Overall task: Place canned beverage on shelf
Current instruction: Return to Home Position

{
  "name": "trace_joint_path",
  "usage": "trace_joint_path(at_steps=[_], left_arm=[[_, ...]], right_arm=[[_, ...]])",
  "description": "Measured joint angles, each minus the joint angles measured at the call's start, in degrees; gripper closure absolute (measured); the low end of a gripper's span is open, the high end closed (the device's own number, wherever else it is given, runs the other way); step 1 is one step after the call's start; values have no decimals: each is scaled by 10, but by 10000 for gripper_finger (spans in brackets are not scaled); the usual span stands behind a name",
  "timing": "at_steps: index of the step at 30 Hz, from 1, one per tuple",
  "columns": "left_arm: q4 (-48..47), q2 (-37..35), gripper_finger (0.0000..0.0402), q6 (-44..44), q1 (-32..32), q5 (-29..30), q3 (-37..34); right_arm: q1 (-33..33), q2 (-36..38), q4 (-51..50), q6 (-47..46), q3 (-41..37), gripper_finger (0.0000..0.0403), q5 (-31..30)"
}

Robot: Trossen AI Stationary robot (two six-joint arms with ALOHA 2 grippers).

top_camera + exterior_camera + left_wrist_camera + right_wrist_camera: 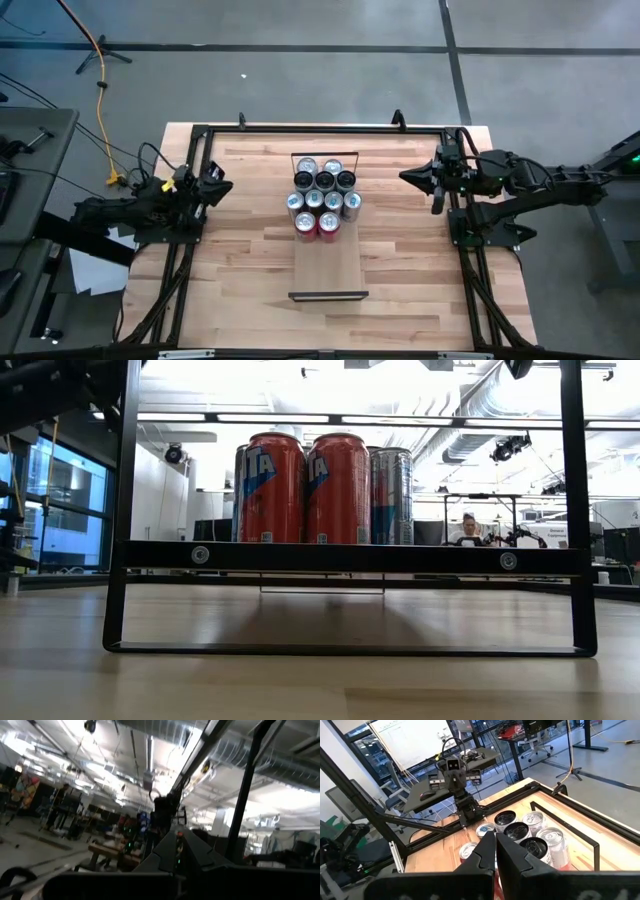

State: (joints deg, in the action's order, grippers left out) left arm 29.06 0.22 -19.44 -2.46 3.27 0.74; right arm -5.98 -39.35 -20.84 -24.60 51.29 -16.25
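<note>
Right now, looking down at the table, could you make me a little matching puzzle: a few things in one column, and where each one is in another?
Things:
1. red cans
2. black-topped cans
3. left tool
4. right tool

Places:
A. by the table's right side
B. between rows of silver-topped cans
C. next to the shelf's bare half
D. by the table's left side

Pairs: 1-C, 2-B, 3-D, 4-A.

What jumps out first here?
A tight cluster of cans fills one half of the shelf at mid-table, with two red cans at its front, looming large in the low view. The left gripper and right gripper sit at opposite table edges, empty.
</note>
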Motion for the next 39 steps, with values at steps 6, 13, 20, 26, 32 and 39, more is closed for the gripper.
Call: trace_joint_path(at_steps=[6,13,20,26,32,39], left_arm=[[-110,0,402,-35,0,-10,0],[-169,0,402,-12,0,-12,-1],[-226,0,402,20,0,-12,-1],[-284,6,402,-4,-1,-13,0],[-284,27,402,37,-1,-15,0],[-284,32,401,46,-1,-15,0]], right_arm=[[0,0,0,6,0,403,4],[0,0,-11,6,0,403,15],[0,0,-12,-10,0,403,33],[0,0,-12,-8,0,403,34],[0,0,-12,-1,0,403,34],[0,0,-13,28,0,403,34]])
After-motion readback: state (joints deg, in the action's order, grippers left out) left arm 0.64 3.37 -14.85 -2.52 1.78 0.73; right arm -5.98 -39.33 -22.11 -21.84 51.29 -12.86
